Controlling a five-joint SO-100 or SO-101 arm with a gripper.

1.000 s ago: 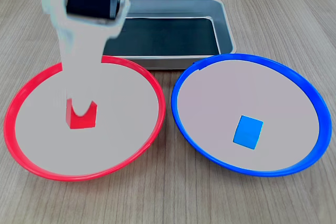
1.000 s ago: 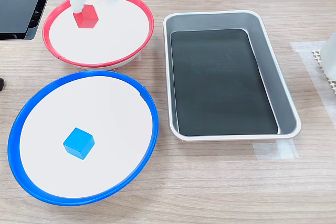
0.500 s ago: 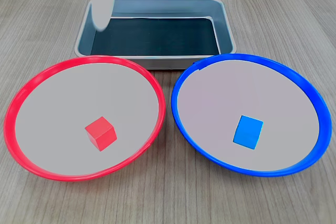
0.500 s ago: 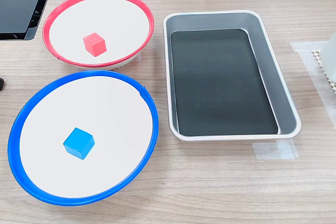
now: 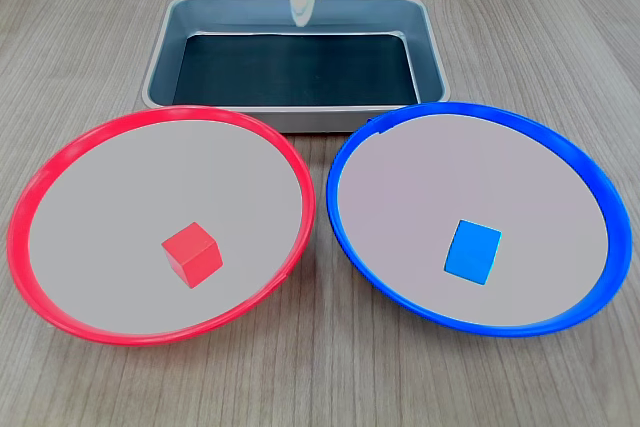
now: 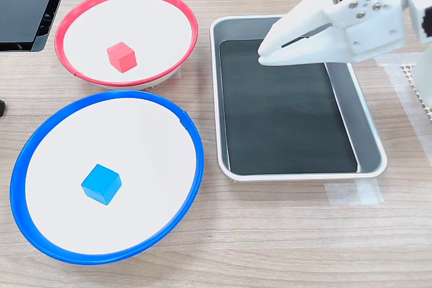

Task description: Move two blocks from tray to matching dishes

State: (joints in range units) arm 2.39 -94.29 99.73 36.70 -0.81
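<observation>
A second before, the hand [image 6: 264,54] had stood in the red-rimmed dish [image 6: 181,11] around the red block [image 6: 121,56]. Now it had let go and drawn back over the tray [image 6: 373,141], its jaws nearly together and holding nothing. That release was probably the last step of the task.

The red block lay free on the pale floor of the red-rimmed dish, toward the near side in the first exterior view and tilted a little. It had rested there for half a second. The blue block [image 6: 101,184] sat in the blue-rimmed dish [image 6: 194,166], unmoved over the second. The tray, nearer the table's far edge in the first exterior view, showed only its bare black floor. Both blocks appeared delivered to matching colours.
</observation>
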